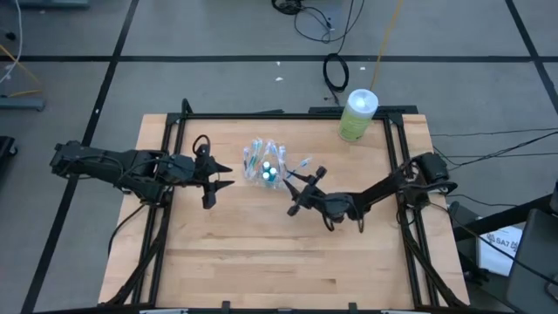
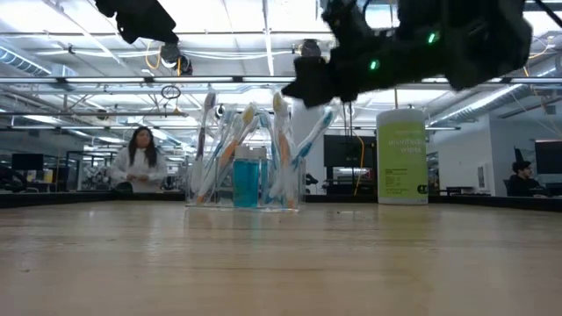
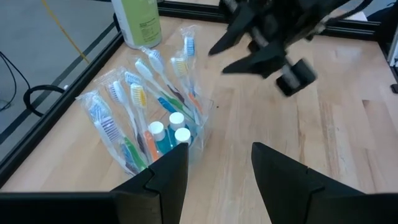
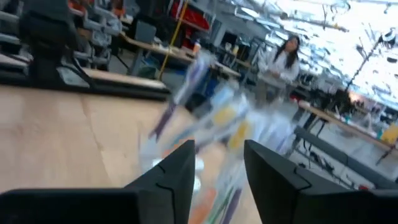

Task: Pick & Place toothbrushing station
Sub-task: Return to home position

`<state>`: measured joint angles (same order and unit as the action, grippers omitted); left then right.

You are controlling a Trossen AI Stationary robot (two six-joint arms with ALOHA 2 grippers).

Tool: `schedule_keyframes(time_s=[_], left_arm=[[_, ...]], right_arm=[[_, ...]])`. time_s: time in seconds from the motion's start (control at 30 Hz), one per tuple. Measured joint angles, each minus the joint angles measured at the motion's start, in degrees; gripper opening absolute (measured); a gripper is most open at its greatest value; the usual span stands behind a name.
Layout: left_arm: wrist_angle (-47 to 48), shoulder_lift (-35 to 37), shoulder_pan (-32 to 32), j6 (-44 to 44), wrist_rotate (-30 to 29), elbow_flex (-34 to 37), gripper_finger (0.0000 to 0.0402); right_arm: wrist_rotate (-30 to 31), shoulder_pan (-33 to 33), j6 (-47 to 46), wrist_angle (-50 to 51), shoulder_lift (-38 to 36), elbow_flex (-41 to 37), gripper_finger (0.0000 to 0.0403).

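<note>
The clear cup (image 1: 266, 167) stands upright on its base on the wooden table (image 1: 261, 262), a little behind the table's middle. Wrapped toothbrushes (image 3: 134, 93) fan out of the cup, and small tubes (image 3: 176, 121) stand among them. My right gripper (image 1: 295, 194) hangs open just to the right of the cup, pointing level at it; its fingertips (image 3: 211, 50) are close to the outermost brush without touching it. My left gripper (image 1: 220, 187) waits open to the left of the cup, raised above the table and tilted down toward it.
A pale-green canister (image 1: 357, 113) with a white lid stands at the table's far right corner. A dark frame rail (image 1: 279, 114) borders the table. The near half of the table is bare wood. In the low view, a person (image 2: 136, 158) stands in the room behind.
</note>
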<state>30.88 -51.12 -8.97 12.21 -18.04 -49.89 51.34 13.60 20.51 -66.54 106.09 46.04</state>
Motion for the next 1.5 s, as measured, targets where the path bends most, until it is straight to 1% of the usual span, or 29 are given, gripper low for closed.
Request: schedule_keyframes(time_s=[0.13, 0.2, 0.3, 0.37, 0.4, 0.43, 0.53, 0.6, 0.67, 0.77, 0.8, 0.87, 0.97, 1.1, 1.23, 1.33, 1.5], left_arm=[[1.19, 2.8, -0.17, -1.43, -0.07, 0.04, 0.0184], [2.57, 5.36, -0.17, -3.06, -0.07, 0.04, 0.0184], [3.8, 9.83, -0.17, -5.12, -0.07, 0.04, 0.0184], [5.17, 12.83, -0.19, -7.17, -0.03, 0.04, 0.0184], [5.74, 14.28, -0.17, -7.84, -0.02, 0.04, 0.0184], [6.48, 15.85, -0.17, -8.48, -0.04, 0.04, 0.0184], [7.38, 20.05, -0.17, -10.69, 0.35, 0.04, 0.0184], [8.07, 22.48, -0.17, -13.14, 2.48, 0.02, 0.0184], [8.97, 24.42, -0.17, -15.21, 4.64, 0.02, 0.0184], [10.14, 27.13, -0.17, -16.67, 4.78, 0.02, 0.0184], [10.06, 28.07, -0.17, -16.68, 4.59, 0.02, 0.0184], [10.01, 29.87, -0.17, -17.23, 4.72, 0.09, 0.0184], [9.34, 32.83, -0.17, -20.34, 7.24, 2.37, 0.0184], [4.17, 37.8, -0.17, -20.74, 8.02, 8.4, 0.0184], [-0.16, 42.57, -0.17, -20.99, 8.03, 15.01, 0.0184], [-4.17, 45.9, -0.17, -22.39, 8.06, 20.02, 0.0184], [-10.81, 50.43, -0.17, -23.62, 8.09, 27.33, 0.0184]], right_arm=[[1.18, 2.7, 5.63, 1.2, -7.02, 0.03, 0.0133], [1.15, 4.29, 8.45, 4.77, -12.41, 0.03, 0.013], [0.99, 6.22, 7.49, 13.53, -21.52, 0.07, 0.0125], [-0.1, 7.11, 3.66, 24.66, -28.25, 0.07, 0.0121], [-2.27, 7.24, 1.0, 31.5, -31.71, 0.07, 0.0118], [-5.83, 7.1, -2.7, 38.39, -35.01, 0.07, 0.0115], [-20.45, 5.47, -14.7, 55.77, -43.96, 0.07, 0.0101], [-29.29, 3.88, -19.33, 63.24, -48.35, -0.06, 0.0084], [-34.95, 2.9, -19.93, 66.65, -51.96, -1.33, 0.0059], [-41.85, 1.69, -16.29, 68.48, -57.5, -4.64, 0.0014], [-43.62, 1.33, -15.38, 68.53, -59.57, -6.08, 0.0008], [-45.86, 0.66, -15.04, 66.87, -63.77, -9.23, 0.0008], [-48.43, -0.48, -15.3, 64.37, -70.29, -14.71, 0.0004], [-53.88, -2.03, -17.95, 61.58, -78.22, -21.3, 0.0002], [-60.44, -3.5, -18.76, 61.15, -84.86, -26.39, 0.0001], [-62.09, -4.58, -18.37, 61.16, -89.75, -30.02, 0.0001], [-62.26, -5.93, -19.51, 61.19, -98.29, -35.44, 0.0]])
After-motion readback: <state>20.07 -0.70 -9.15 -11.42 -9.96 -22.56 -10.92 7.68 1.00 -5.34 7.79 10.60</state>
